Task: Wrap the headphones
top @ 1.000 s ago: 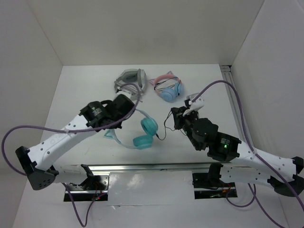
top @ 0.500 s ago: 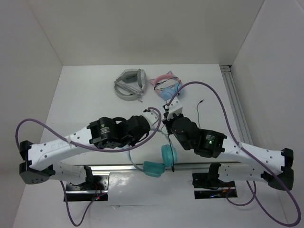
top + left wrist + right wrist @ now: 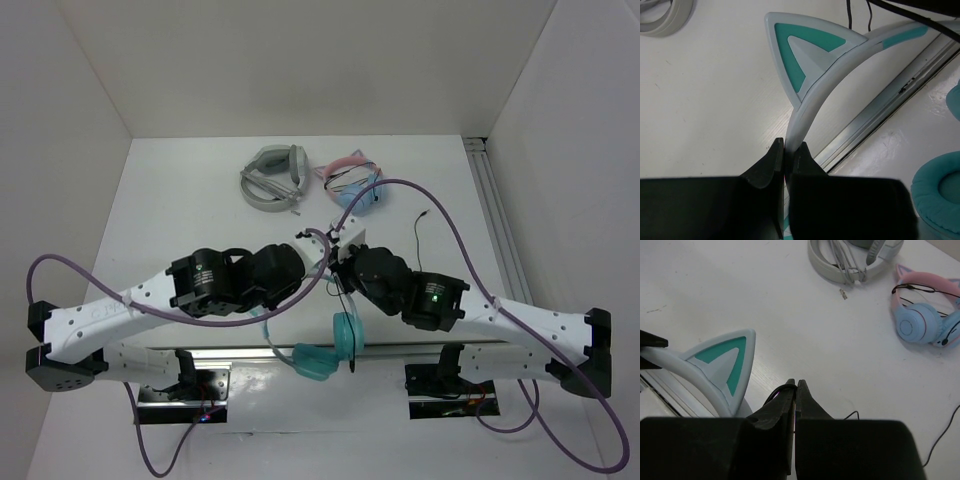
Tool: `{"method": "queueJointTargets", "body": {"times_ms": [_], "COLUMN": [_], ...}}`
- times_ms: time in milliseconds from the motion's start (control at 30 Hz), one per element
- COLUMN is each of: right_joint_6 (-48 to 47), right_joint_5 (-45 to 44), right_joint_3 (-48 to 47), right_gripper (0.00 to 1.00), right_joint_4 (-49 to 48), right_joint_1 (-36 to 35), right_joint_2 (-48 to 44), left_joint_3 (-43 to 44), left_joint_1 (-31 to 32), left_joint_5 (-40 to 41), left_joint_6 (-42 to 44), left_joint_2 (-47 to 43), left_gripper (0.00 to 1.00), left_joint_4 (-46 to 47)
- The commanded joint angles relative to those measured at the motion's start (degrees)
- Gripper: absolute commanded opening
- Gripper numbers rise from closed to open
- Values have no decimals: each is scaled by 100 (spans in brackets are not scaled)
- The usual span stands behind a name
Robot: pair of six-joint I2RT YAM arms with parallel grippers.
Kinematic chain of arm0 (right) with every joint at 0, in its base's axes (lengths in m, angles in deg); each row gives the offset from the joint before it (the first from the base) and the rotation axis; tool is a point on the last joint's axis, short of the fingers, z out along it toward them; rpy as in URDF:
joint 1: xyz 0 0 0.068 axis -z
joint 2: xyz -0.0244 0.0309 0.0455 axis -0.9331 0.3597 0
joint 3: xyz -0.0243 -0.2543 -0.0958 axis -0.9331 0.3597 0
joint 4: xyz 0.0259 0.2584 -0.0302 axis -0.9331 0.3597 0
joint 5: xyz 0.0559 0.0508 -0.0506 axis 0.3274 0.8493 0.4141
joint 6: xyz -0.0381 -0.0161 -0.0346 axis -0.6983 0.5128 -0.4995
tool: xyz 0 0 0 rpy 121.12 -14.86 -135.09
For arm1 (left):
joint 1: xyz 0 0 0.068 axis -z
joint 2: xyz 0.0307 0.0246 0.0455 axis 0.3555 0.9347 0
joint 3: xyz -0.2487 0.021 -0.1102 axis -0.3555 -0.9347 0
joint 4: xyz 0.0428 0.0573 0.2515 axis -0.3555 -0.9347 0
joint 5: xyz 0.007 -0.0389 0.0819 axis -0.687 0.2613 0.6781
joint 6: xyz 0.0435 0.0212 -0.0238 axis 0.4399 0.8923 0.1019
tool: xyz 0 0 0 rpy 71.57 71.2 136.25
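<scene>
A white surface (image 3: 180, 200) is sitting between plain white walls. The headphones (image 3: 335, 340) are being held at its near edge, between the two arms, and appear raised off it. In the top view both teal cups are hanging over the metal rail (image 3: 230, 352). The left pincer (image 3: 787, 149) is pinching the pale headband (image 3: 805, 100) just below one cat ear (image 3: 800, 55), with a jaw pressing on each side of the band. One cup (image 3: 940, 192) is showing at the lower right of that view. The right pincer (image 3: 796, 386) is standing just beside the left one, jaws pressed together. A thin black cable (image 3: 417, 232) is emerging at its tips, so it appears to be pinching that cable. The cable's free end is trailing across the surface to the right. The same cat ear is showing just left of the right pincer. A grey set (image 3: 272, 175) and a pink set (image 3: 352, 180) are lying side by side toward the far wall, well apart from the held headphones.
</scene>
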Motion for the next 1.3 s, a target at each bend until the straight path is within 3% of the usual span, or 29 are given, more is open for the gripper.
{"method": "queueJointTargets", "body": {"times_ms": [0, 300, 500, 733, 800, 867, 933, 1033, 1267], "right_joint_6": [-93, -445, -611, -630, -498, -112, 187, 364, 768], "right_joint_5": [433, 2163, 3392, 5176, 5241, 5084, 4890, 4828, 4828], "right_joint_3": [107, 407, 459, 864, 1083, 1555, 1838, 2076, 2604], "right_gripper": [0, 0, 0, 8, 12, 15, 27, 36, 38], "right_joint_4": [-475, -879, -1221, -2510, -3003, -4101, -4961, -5395, -6371], "right_joint_1": [98, 950, 1075, 1180, 1180, 1180, 1180, 1180, 1180], "right_joint_2": [-303, -340, -58, 126, 215, 276, 276, 495, 891], "left_joint_3": [162, 215, 321, 434, 488, 558, 619, 672, 611], "left_joint_1": [104, 104, 104, 104, 104, 104, 104, 104, 104], "left_joint_5": [18, -446, -569, -675, -675, -622, -561, -333, 46], "left_joint_6": [-33, 151, 98, -43, -95, -148, -209, -367, -780], "left_joint_2": [-319, -979, -1102, -1436, -1436, -1436, -1436, -1436, -1841], "left_gripper": [0, 0, 0, 0, 0, 0, 0, 0, 0], "left_joint_4": [259, 550, 585, 1015, 1015, 1068, 1068, 1068, 1384]}}
